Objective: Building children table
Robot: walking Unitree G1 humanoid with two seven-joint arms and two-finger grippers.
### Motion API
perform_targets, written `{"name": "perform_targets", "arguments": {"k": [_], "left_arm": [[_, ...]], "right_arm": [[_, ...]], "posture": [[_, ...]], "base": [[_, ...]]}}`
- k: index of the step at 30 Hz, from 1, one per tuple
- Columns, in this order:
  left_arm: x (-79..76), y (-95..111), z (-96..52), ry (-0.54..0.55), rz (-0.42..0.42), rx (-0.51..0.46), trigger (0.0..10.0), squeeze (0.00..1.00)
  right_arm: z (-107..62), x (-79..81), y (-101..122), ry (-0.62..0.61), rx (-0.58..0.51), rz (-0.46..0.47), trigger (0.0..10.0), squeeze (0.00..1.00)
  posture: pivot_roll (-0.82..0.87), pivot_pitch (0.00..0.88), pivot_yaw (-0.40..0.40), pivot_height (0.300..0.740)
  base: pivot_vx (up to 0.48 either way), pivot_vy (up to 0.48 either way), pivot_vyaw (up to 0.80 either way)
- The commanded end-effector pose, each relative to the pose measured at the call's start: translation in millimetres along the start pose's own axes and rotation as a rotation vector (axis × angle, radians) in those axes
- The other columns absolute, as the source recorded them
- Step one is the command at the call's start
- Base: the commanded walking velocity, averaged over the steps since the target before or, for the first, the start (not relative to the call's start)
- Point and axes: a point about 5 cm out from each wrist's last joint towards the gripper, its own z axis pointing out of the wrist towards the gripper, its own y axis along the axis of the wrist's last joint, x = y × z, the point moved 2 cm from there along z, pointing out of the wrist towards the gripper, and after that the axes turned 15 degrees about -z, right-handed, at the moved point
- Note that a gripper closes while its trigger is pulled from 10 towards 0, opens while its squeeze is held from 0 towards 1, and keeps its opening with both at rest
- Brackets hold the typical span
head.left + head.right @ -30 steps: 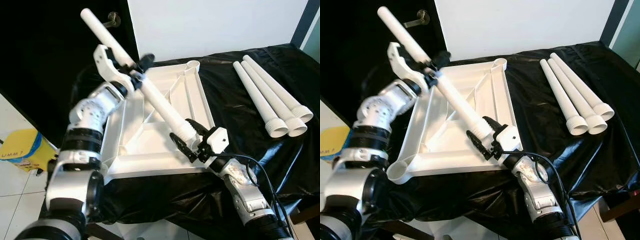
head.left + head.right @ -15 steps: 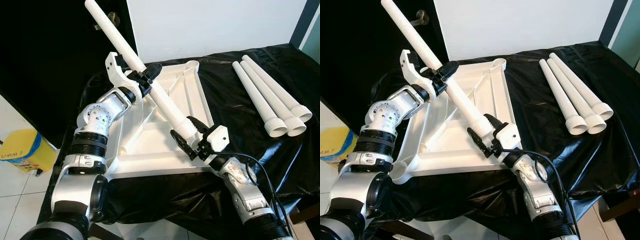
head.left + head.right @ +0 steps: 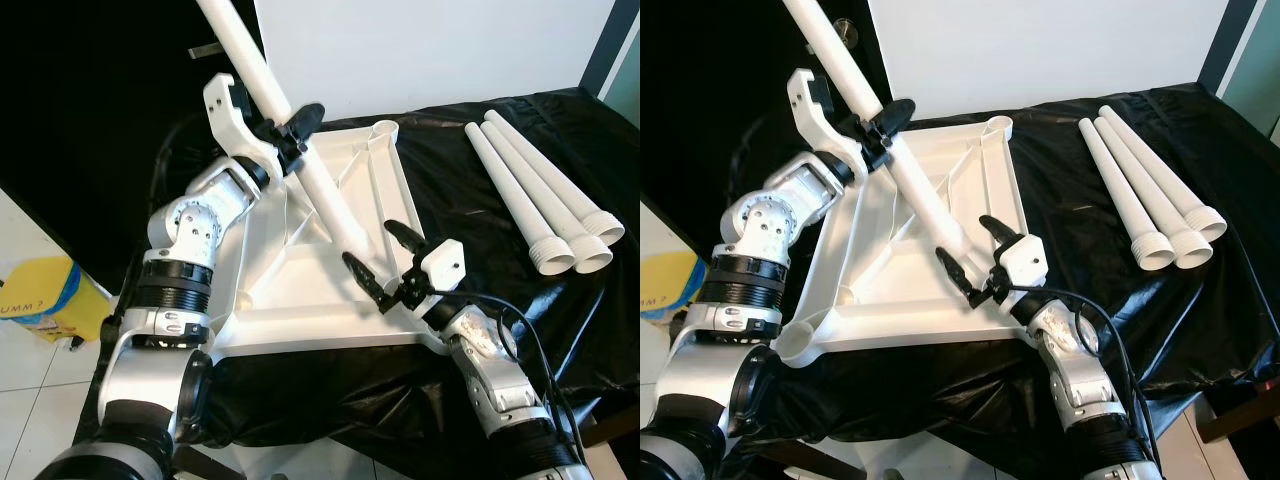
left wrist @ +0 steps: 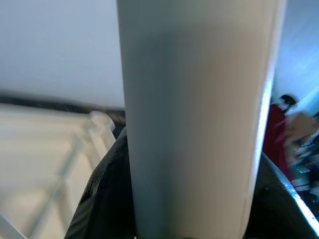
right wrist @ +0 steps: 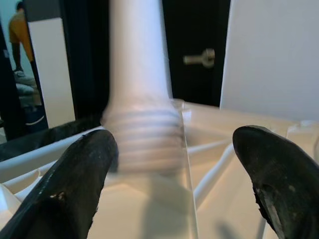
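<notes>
My left gripper is shut on a long white table leg, which slants steeply up to the left over the upturned white tabletop. The leg's threaded lower end hangs near the tabletop's right rim. Just beyond that end my right gripper stands open, one black finger on each side and neither touching the leg. In the left wrist view the leg sits between the black fingers. I cannot tell whether the leg's end touches the tabletop.
Three more white legs lie side by side on the black-covered table at the right. A yellow container stands on the tiled floor at the left. A dark door with a handle is behind.
The left gripper has tipped the leg more upright and moved it to the right. The right gripper has opened and let go of the leg's threaded end.
</notes>
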Motion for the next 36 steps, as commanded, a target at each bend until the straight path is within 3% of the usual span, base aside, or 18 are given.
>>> {"name": "perform_targets", "arguments": {"k": [1, 3, 4, 7, 14, 21, 28, 31, 36], "left_arm": [[-27.8, 0.3, -0.7, -0.247, 0.116, 0.036, 10.0, 0.0], [-27.8, 0.3, -0.7, -0.247, 0.116, 0.036, 10.0, 0.0], [-37.2, -9.5, 1.8, -0.259, 0.256, 0.045, 10.0, 0.0], [-39.1, -13.7, 3.0, -0.256, 0.294, 0.051, 10.0, 0.0], [-56.4, -41.0, 7.4, -0.278, 0.483, 0.061, 10.0, 0.0], [-70.6, -59.8, 8.6, -0.315, 0.528, 0.072, 10.0, 0.0], [-82.1, -73.9, 10.8, -0.35, 0.512, 0.076, 10.0, 0.0], [-94.0, -84.3, 11.5, -0.39, 0.494, 0.076, 10.0, 0.0], [-98.3, -92.3, 10.9, -0.411, 0.493, 0.089, 10.0, 0.0]], "right_arm": [[6.7, -1.5, 2.0, -0.005, 0.013, 0.019, 10.0, 0.0], [6.7, -1.5, 2.0, -0.005, 0.013, 0.019, 10.0, 0.0], [16.3, -0.1, 2.1, 0.015, 0.045, 0.011, 10.0, 0.0], [19.3, 0.4, 2.4, 0.024, 0.053, 0.002, 10.0, 0.0], [37.6, 5.5, 10.4, 0.063, 0.071, 0.009, 10.0, 0.0], [48.2, 4.1, 13.0, 0.048, 0.093, -0.028, 10.0, 0.0], [59.5, -0.3, 10.0, -0.004, 0.125, -0.062, 10.0, 0.0], [67.6, -3.0, 6.9, -0.055, 0.162, -0.058, 10.0, 0.0], [69.4, -3.1, 8.8, -0.069, 0.154, -0.064, 10.0, 0.0]], "posture": [[-0.17, 0.0, 0.094, 0.74], [-0.17, 0.0, 0.094, 0.74], [-0.16, 0.0, 0.088, 0.74], [-0.16, 0.0, 0.088, 0.74], [-0.15, 0.0, 0.079, 0.74], [-0.14, 0.0, 0.073, 0.74], [-0.14, 0.0, 0.069, 0.74], [-0.13, 0.0, 0.07, 0.74], [-0.13, 0.0, 0.075, 0.74]], "base": [[0.0, 0.0, 0.0], [0.0, 0.0, 0.0], [0.0, 0.0, 0.0], [0.0, 0.0, 0.0], [0.0, 0.0, 0.0], [0.0, 0.0, 0.0], [0.0, 0.0, 0.0], [0.0, 0.0, 0.0], [0.0, 0.0, 0.0]]}}
